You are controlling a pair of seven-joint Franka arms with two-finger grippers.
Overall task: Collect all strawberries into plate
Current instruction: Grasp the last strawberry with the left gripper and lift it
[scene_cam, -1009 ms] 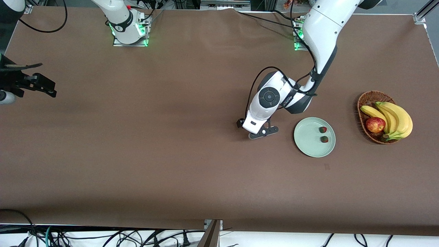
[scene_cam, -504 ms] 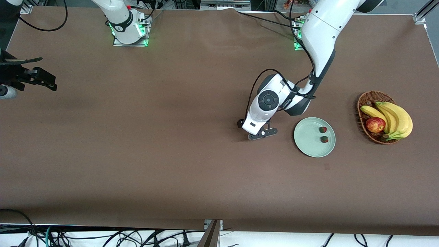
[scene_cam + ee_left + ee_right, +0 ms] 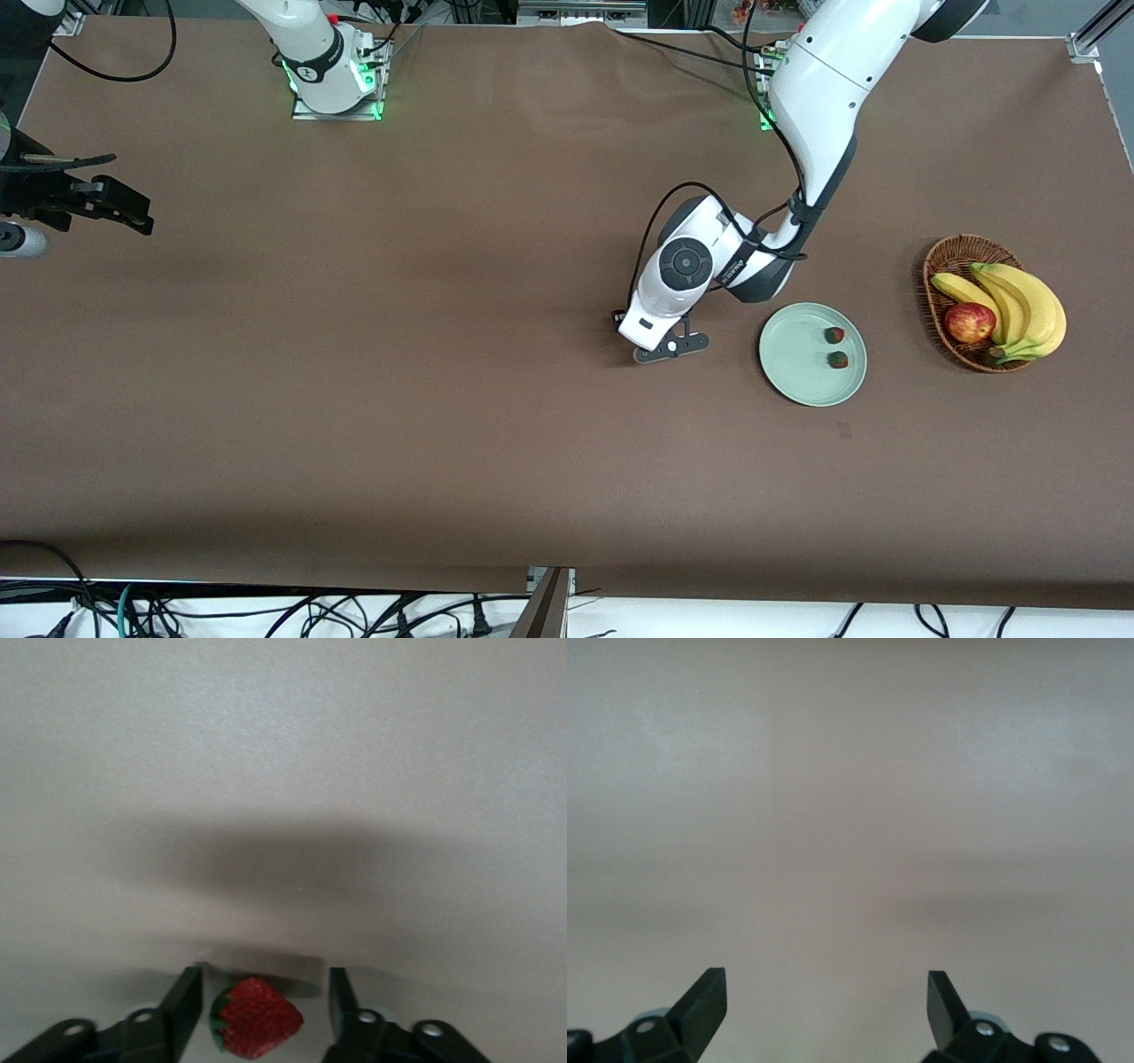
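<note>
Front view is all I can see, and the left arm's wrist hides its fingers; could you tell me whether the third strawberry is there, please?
Observer: Yes. In the left wrist view a strawberry lies on the table between the fingers of the left gripper.
Operator: Thank you. Is it gripped?
Observer: Not that I can see; there is a gap between the berry and one finger.
Operator: And the right gripper?
Observer: The right wrist view shows the right gripper with its fingers wide apart over the table, holding nothing.
</note>
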